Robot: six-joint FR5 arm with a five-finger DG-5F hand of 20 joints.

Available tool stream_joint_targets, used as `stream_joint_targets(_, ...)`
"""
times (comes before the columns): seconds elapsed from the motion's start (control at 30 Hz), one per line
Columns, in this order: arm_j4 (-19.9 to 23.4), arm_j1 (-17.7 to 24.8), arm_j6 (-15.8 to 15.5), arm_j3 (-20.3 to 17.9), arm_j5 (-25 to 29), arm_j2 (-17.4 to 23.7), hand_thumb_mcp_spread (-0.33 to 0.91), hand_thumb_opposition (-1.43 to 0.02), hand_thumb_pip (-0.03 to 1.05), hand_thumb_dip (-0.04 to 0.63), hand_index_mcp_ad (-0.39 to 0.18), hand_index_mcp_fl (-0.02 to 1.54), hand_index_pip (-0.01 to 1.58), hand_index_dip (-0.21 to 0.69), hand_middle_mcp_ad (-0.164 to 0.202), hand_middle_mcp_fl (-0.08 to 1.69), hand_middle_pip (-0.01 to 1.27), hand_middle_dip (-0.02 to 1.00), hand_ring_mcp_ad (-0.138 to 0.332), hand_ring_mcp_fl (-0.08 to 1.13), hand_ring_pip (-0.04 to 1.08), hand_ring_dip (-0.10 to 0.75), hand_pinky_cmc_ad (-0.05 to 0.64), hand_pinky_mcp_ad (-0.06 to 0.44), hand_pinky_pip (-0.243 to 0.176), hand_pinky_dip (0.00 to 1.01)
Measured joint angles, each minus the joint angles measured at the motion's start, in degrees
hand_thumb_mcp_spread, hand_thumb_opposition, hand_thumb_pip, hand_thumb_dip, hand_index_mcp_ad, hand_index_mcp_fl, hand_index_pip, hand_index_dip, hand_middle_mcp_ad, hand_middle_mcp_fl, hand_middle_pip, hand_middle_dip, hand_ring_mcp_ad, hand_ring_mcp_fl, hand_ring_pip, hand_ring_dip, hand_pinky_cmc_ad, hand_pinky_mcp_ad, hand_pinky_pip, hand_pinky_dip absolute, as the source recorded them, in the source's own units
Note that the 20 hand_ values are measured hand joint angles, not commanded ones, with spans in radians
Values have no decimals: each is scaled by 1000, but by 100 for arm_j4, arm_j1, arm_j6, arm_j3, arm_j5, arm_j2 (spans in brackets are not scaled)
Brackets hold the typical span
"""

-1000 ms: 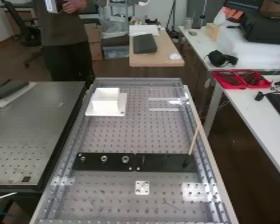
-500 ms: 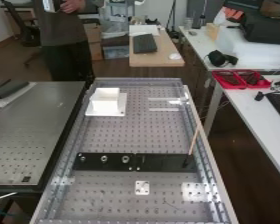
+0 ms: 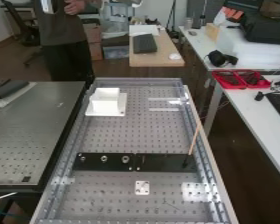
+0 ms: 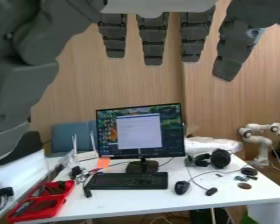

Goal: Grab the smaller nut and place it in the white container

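Observation:
In the wrist view the hand hangs with straight, spread fingers and its thumb at the side, holding nothing. On the flat black bar in the high view stand the smaller nut, the larger nut and the bearing. The white container, a square box on a white base plate, is at the far left part of the perforated bench. The wrist view looks out at a desk, away from these things.
A thin wooden stick rises at a slant from the bar's right end. A small white plate lies nearer than the bar. Red trays sit on the side table. A monitor and keyboard stand on a white desk.

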Motion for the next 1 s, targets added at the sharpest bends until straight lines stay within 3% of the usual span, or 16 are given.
stream_joint_targets(0.5,425,-134,2,-623,63,200,176,-728,396,12,-94,24,72,201,101,24,154,202,215,0,106,91,461,363,-91,218)
stream_joint_targets(0.83,618,-436,45,-1014,-218,298,176,-728,452,16,-94,24,72,201,101,40,154,202,215,0,110,91,461,363,-91,218)
stream_joint_targets(1.0,893,-598,-58,-1399,-285,421,215,-728,492,23,-96,40,87,202,101,56,154,202,215,-2,110,91,459,363,-91,220)
